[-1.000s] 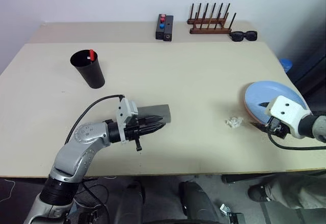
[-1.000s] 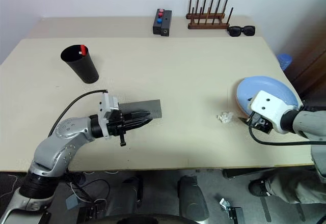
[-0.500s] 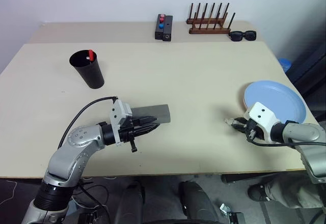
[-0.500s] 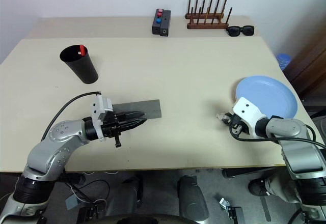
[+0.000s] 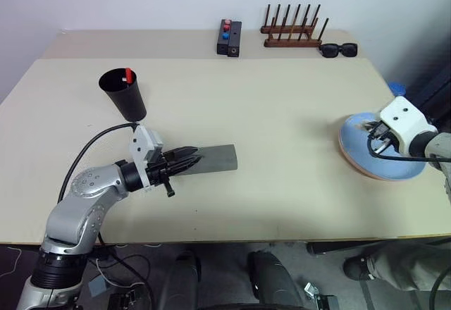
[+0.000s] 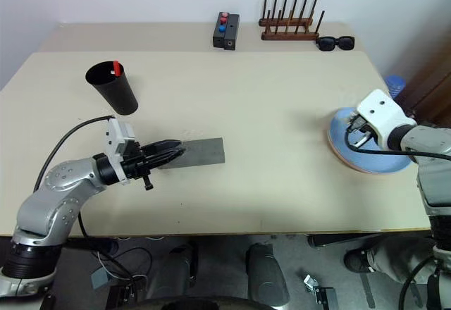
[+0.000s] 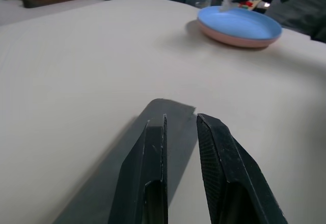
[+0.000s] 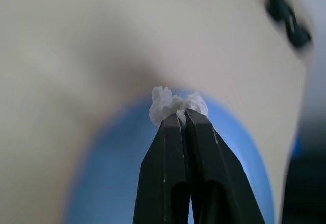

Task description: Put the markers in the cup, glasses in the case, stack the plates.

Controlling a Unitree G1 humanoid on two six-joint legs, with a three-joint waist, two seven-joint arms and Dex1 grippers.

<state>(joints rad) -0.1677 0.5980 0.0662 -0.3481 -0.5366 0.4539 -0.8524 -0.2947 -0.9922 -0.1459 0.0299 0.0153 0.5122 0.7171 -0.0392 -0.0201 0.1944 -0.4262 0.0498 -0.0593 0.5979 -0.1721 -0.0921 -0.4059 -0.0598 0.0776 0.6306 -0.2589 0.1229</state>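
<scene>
Right gripper [image 8: 184, 116] is clamped on a white crumpled scrap [image 8: 170, 103] above the blue plate [image 5: 394, 168]. Left gripper [image 7: 181, 124], fingers slightly apart, hovers over the grey case [image 5: 215, 158].

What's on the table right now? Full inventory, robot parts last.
cup: 1, black, far left of the table, upright
marker: 1 visible, red-ended, standing in the cup
case: 1, grey, lying flat at front left, closed
plates: 2, light blue on top of pink, stacked at the right edge
white scrap: 1, crumpled, pinched over the blue plate
button box: 1, black with red and blue buttons, far centre
rack: 1, dark wood with pegs, far right of centre
sunglasses: 1, chunky black, beside the rack
table: 1, beige
left gripper: fingers slightly parted, over the near end of the case
right gripper: shut on the white scrap
</scene>
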